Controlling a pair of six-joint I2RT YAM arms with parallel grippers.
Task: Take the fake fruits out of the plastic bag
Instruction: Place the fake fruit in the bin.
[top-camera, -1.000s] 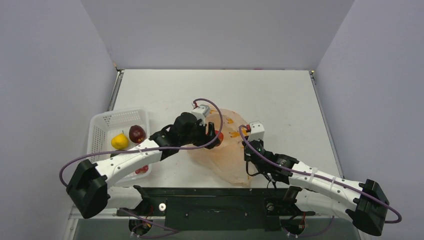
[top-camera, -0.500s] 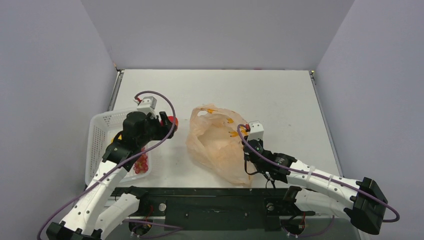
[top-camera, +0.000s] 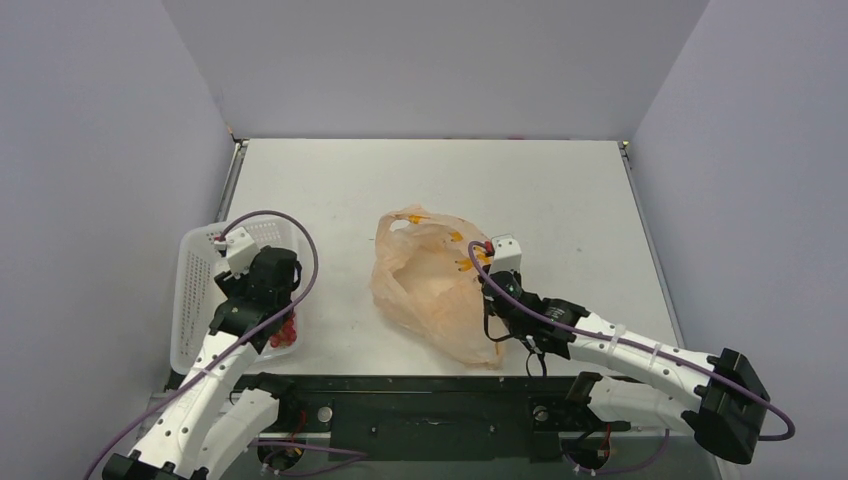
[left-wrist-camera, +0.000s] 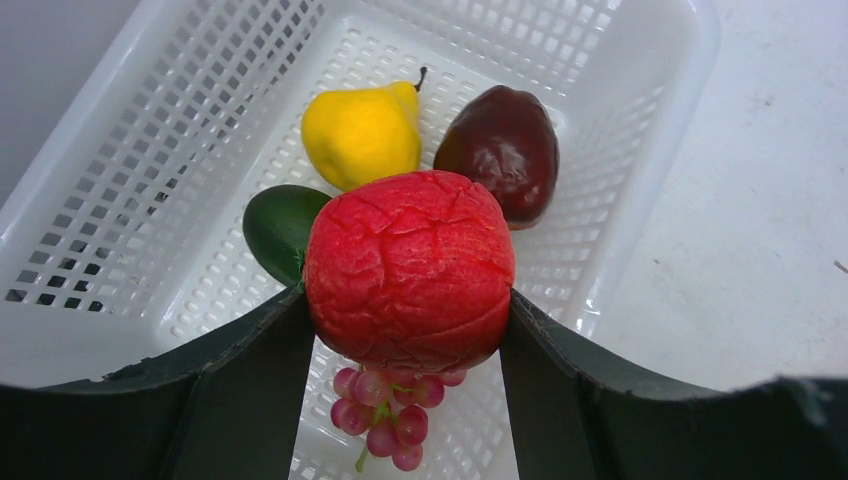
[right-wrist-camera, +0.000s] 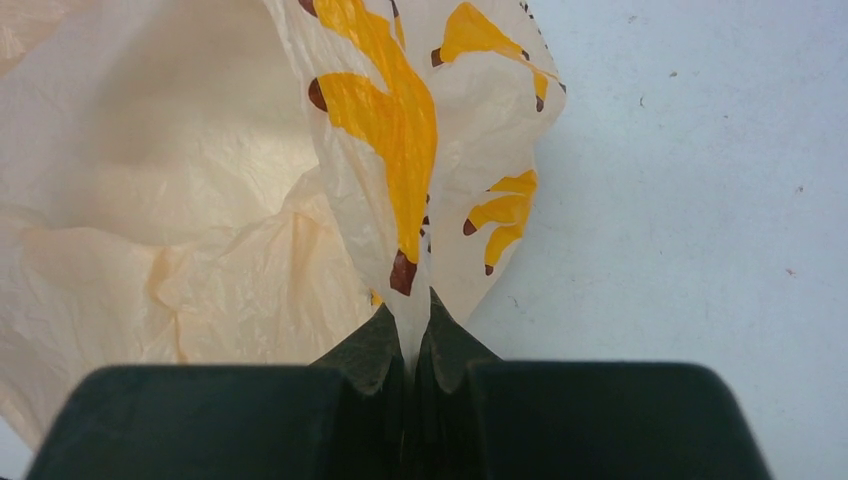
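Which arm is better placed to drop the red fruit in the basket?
Left. The left pincer holds the bright red fruit above the mesh basket; the right pincer is shut on the plastic bag.

Both arms are showing the same build. The left arm (top-camera: 215, 365) and the right arm (top-camera: 620, 345) are wearing smooth white link shells broken by bulky black joint housings. A thin purple cable (top-camera: 262, 212) is trailing in loose loops along each arm. A small white camera block (top-camera: 505, 250) is sitting on each wrist. The left gripper (left-wrist-camera: 405, 300) and the right gripper (right-wrist-camera: 410, 320) are presenting matte black fingers, broad at the root and narrowing toward the tips. Between the bases, a black mounting plate (top-camera: 430, 408) is showing round silver fittings.
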